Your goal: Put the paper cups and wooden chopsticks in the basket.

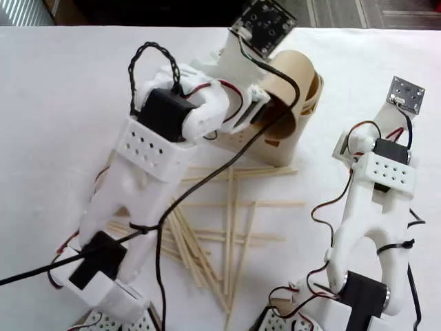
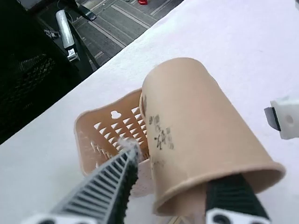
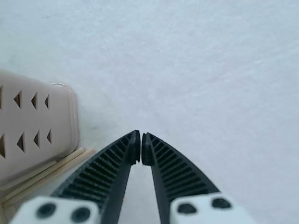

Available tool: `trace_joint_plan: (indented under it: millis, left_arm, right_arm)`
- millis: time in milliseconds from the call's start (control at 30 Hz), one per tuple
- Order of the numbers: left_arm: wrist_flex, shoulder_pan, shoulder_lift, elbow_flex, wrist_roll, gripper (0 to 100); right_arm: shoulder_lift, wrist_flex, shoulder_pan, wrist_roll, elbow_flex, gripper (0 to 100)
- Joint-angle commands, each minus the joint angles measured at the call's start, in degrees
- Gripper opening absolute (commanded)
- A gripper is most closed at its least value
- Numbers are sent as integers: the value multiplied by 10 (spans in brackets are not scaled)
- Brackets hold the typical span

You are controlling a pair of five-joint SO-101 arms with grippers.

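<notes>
The white-covered table (image 1: 62, 83) carries a beige lattice basket (image 2: 100, 126). Above it the left gripper (image 2: 177, 170) holds a tan paper cup (image 2: 196, 116) tilted, fingers clamped near its rim, a grip the left wrist view shows plainly. The high view adds the wooden chopsticks (image 1: 227, 227), scattered on the cloth just in front of the basket. The right gripper (image 3: 140, 147), fingers pressed together and empty, hangs beside the basket's wall.
</notes>
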Motion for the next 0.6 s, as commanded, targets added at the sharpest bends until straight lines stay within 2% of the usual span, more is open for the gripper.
trace_joint_plan:
  millis: [0, 300, 567]
  left_arm:
    - [-33, -15, 12, -28, 20, 272]
    - [-135, -15, 35, -29, 25, 272]
    - [-186, -15, 37, -25, 25, 271]
  right_arm:
    - [-17, -6, 1, 0, -4, 18]
    - [-17, -6, 1, 2, -4, 18]
    - [-17, -6, 0, 2, -4, 18]
